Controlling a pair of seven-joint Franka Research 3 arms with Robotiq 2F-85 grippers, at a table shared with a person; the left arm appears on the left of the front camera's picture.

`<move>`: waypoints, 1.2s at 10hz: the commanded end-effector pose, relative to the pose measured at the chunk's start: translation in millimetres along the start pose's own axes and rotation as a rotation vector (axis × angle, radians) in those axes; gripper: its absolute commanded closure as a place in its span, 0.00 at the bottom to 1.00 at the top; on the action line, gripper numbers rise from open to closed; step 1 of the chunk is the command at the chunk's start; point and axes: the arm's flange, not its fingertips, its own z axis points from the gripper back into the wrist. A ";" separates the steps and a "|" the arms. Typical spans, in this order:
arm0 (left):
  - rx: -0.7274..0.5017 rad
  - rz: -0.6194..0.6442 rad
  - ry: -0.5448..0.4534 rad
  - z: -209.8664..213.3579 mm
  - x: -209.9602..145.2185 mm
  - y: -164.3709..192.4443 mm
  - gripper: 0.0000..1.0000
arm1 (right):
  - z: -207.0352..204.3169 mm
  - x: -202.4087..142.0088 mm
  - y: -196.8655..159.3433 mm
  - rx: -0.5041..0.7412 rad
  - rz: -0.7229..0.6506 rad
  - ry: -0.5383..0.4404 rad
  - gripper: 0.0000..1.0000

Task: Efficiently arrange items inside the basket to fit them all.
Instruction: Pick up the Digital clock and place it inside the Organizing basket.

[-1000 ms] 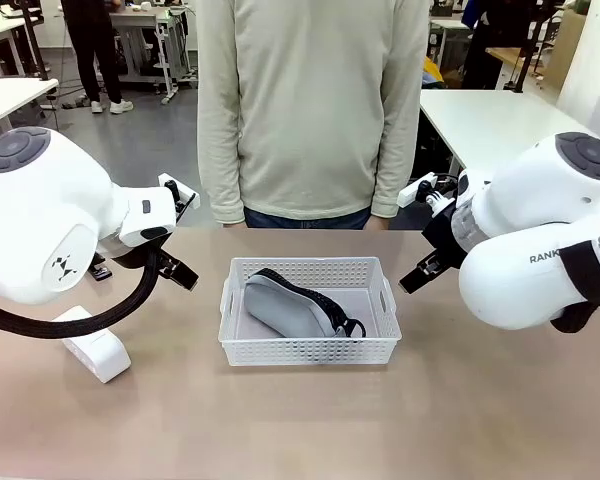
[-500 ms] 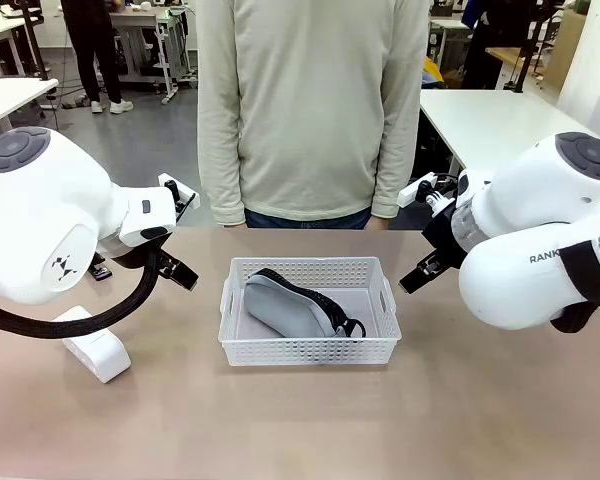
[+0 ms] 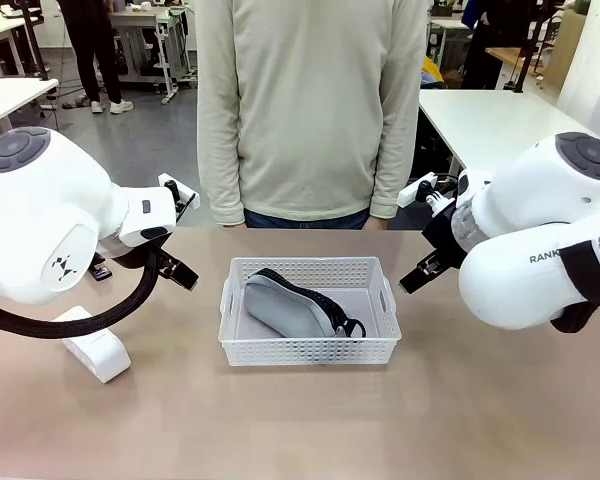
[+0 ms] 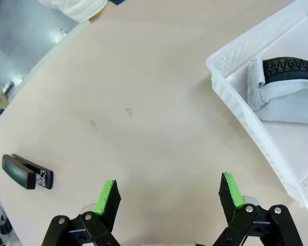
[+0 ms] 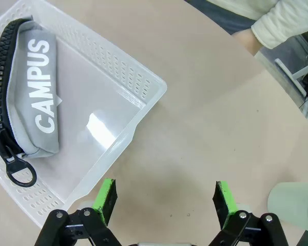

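At the near left, the white rounded block (image 3: pixel 95 346) sits on the counter (image 3: pixel 310 420) tucked under the left arm's cable loop. Reaching for it from above looks awkward, and the cable could drag it. Just beyond, the small black stapler (image 4: pixel 26 172) lies flat and low, and a descent that misjudges height would scrape the pads on the counter or pinch only its edge.

The left end effector (image 4: pixel 169 197) hangs released over bare counter, left of the basket (image 3: pixel 310 350), grasping nothing.

In the basket the grey zip pouch (image 3: pixel 290 308) lies diagonally, covering the left and middle of the floor. This is the main hazard: placing the block, stapler and cup around it would probably leave them wedged against the walls or riding over the rim, unless the pouch is squared to one side first.

The right end effector (image 5: pixel 164 197) is released too, empty, hovering past the basket's right end. What looks like the pale green cup (image 5: pixel 296 201) sits close by — a careless swing could tip it.
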 end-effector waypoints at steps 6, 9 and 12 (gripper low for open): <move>0.000 -0.001 0.000 0.1 0.1 -0.1 0.00 | 0.0 0.0 0.0 0.000 -0.001 0.000 0.00; 0.000 -0.001 0.000 0.1 0.1 -0.1 0.00 | 0.0 0.0 0.0 0.000 -0.001 0.000 0.00; 0.000 -0.001 0.000 0.1 0.1 -0.1 0.00 | 0.0 0.0 0.0 0.000 0.000 0.000 0.00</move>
